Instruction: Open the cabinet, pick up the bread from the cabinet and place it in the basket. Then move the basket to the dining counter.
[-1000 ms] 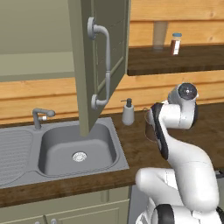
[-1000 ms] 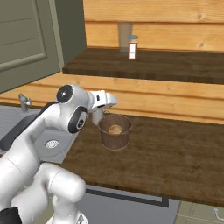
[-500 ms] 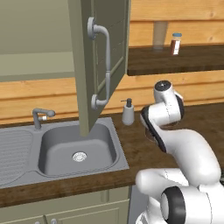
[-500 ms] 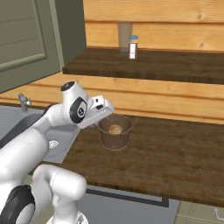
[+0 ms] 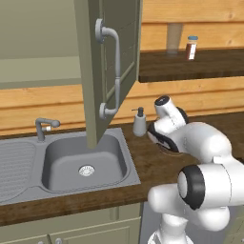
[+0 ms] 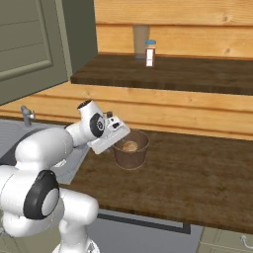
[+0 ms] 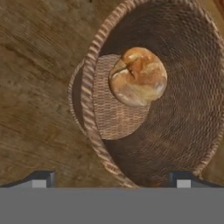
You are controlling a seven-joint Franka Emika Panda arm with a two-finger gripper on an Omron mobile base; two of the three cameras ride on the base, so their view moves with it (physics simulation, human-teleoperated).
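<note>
The gripper (image 7: pixel 111 177) hangs just above the basket (image 7: pixel 153 92) with its jaws spread wide and nothing between them. In the hand view the two dark finger tips (image 7: pixel 41 177) rise from a broad grey band of the gripper body along the lower edge, one over bare wood and the other over the basket's near wall. In the right base view the gripper (image 6: pixel 114 136) sits at the basket's (image 6: pixel 131 154) left rim; whether it touches the rim is hard to tell, since the hand covers that part. In the left base view the arm's own links block the gripper and most of the basket, leaving just a dark sliver of rim (image 5: pixel 164 148) beside the forearm.

The bread (image 7: pixel 138 76), a golden-brown roll, lies inside the basket on its woven floor, off centre toward the far wall. From the right base view the bread (image 6: pixel 130 146) is a round golden-brown lump inside the basket.

The basket stands upright on the dark wood surface (image 6: pixel 197 183), right of the grey sink (image 5: pixel 86 164). A soap dispenser (image 5: pixel 139 122) stands behind the sink's right corner. The cabinet (image 5: pixel 107 66) door hangs open over the sink, its top cut off by the frame. On the shelf (image 6: pixel 173 74) above, a small shaker (image 6: pixel 150 53) stands next to a blurred tall shape that cannot be identified.
</note>
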